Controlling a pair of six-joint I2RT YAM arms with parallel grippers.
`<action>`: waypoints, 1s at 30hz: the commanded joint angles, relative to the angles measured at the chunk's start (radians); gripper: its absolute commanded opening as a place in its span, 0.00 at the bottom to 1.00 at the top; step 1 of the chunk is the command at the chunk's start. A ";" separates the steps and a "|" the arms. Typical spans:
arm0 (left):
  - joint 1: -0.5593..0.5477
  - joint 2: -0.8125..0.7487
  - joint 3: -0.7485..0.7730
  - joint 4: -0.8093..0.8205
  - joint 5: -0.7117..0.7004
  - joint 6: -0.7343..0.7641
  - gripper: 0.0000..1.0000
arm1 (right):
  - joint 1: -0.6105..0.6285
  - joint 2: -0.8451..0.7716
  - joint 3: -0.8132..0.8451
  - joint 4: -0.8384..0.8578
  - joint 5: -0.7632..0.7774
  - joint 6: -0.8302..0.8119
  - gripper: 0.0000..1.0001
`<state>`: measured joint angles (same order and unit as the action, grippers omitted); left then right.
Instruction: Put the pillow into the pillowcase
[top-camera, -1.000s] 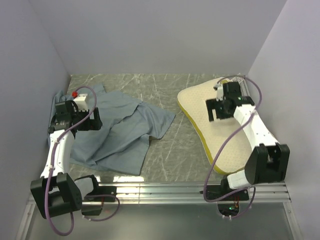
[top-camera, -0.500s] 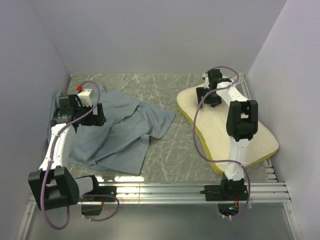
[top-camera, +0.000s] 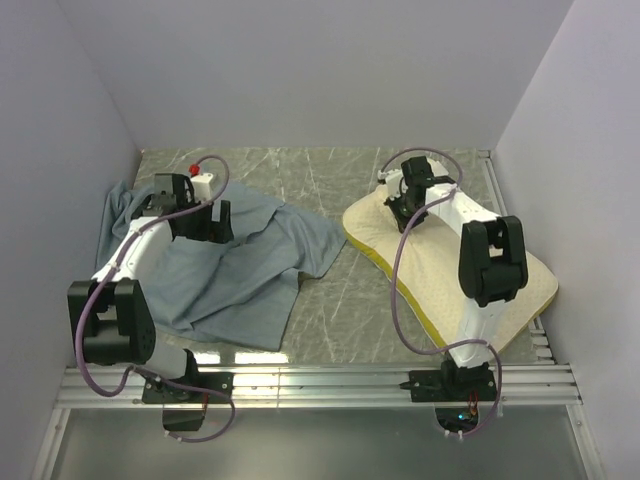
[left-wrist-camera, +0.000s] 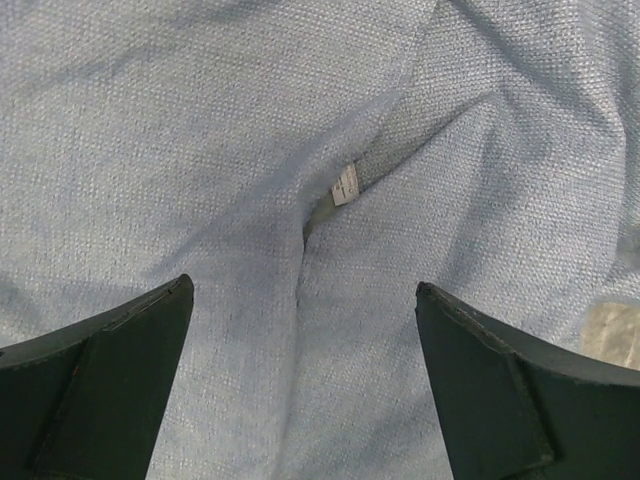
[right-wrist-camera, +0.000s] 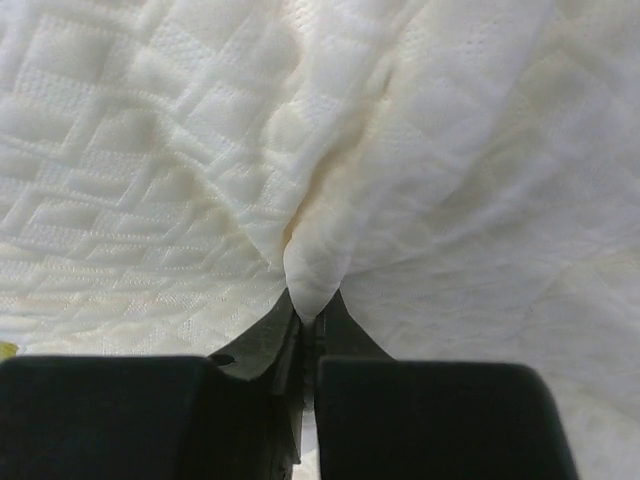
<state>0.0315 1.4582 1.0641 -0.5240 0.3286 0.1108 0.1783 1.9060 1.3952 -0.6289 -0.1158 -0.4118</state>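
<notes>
The cream-white pillow (top-camera: 470, 290) with its yellow side edge lies on the right of the table, running from the far middle to the near right. My right gripper (top-camera: 398, 205) is at its far-left end, shut on a pinched fold of the pillow's quilted cover (right-wrist-camera: 315, 275). The blue-grey pillowcase (top-camera: 240, 270) lies crumpled on the left. Over its far part my left gripper (top-camera: 190, 222) hangs open, fingers (left-wrist-camera: 100, 380) wide apart above a fold with a small white tag (left-wrist-camera: 344, 186). Nothing is between them.
Grey-violet walls (top-camera: 60, 150) close in the left, back and right sides. The marbled tabletop (top-camera: 340, 300) shows between pillowcase and pillow. A metal rail (top-camera: 320, 380) runs along the near edge by the arm bases.
My right gripper moved to the pillow's far-left end and shut on its cover; the pillow shifted left. The left gripper, still open, moved right and farther back over the pillowcase.
</notes>
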 joint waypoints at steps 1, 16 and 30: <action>-0.059 0.011 0.048 0.048 -0.049 -0.013 0.99 | 0.003 -0.019 -0.056 -0.126 -0.016 -0.084 0.00; -0.145 0.310 0.155 0.110 -0.270 0.000 0.60 | 0.064 -0.478 -0.116 -0.218 -0.297 -0.137 0.00; -0.153 0.402 0.316 0.030 -0.036 -0.031 0.00 | 0.397 -0.642 -0.186 -0.164 -0.328 -0.082 0.00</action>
<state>-0.1093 1.8370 1.2785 -0.4698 0.1677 0.1028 0.5137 1.3205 1.2049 -0.8494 -0.4034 -0.5140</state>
